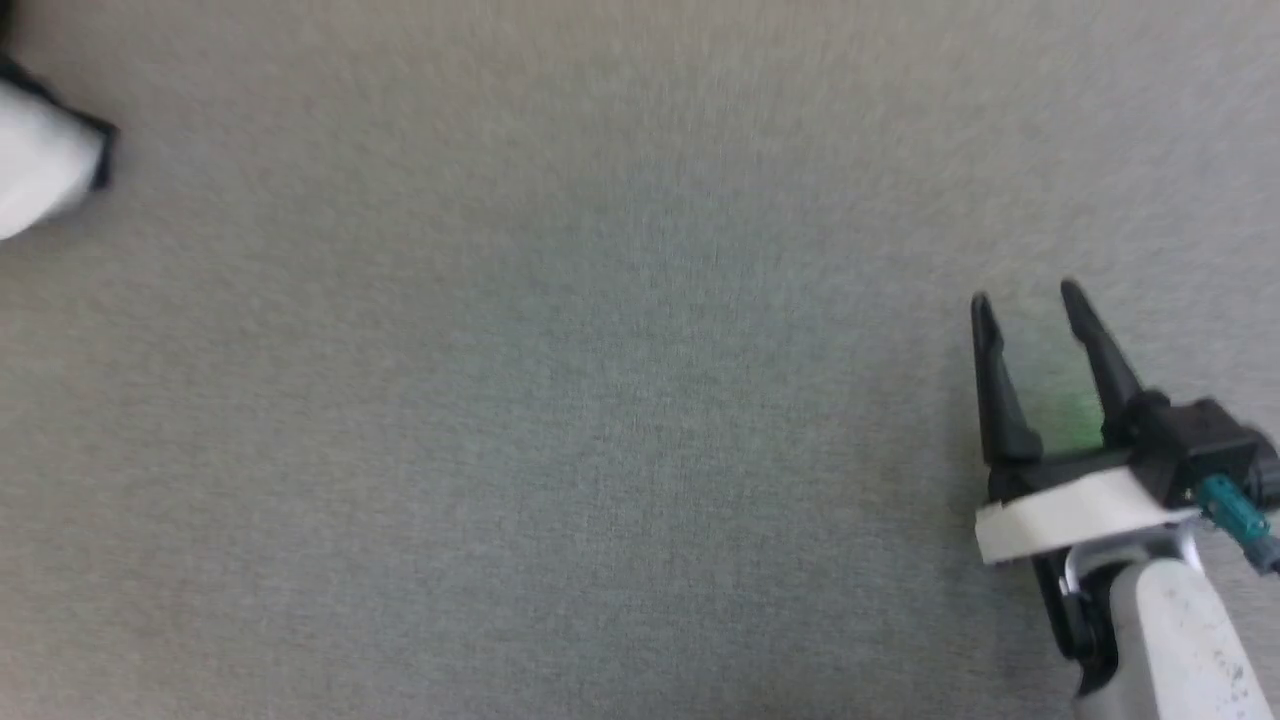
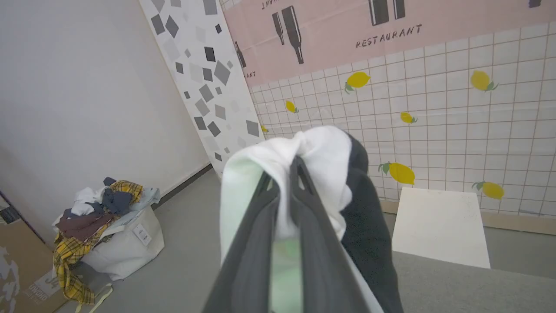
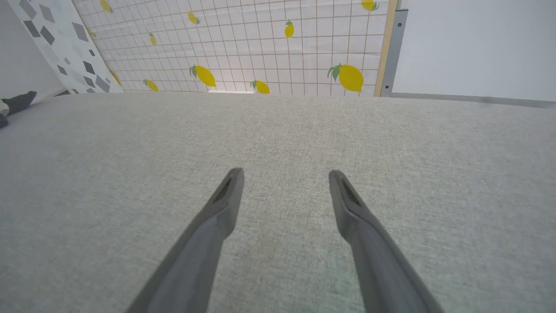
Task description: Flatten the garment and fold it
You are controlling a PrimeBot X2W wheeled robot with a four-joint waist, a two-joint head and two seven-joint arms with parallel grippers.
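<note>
In the left wrist view my left gripper [image 2: 296, 163] is shut on the garment [image 2: 321, 161], a bunch of white cloth with a black part draped over and around the fingers, lifted off the grey surface. A corner of the garment [image 1: 45, 165], white with a black edge, shows at the far left of the head view. A dark tip of the garment [image 3: 17, 103] lies at the left edge of the right wrist view. My right gripper [image 1: 1030, 300] stands open over bare grey cloth at the lower right, nothing between its fingers [image 3: 226, 204].
The grey fabric-covered table [image 1: 600, 400] stretches across the head view. Beyond it, a white bag heaped with clothes [image 2: 104, 226] sits on the floor by a cardboard box [image 2: 21, 261]. A white block [image 2: 441, 226] stands before the lemon-tiled wall [image 2: 434, 130].
</note>
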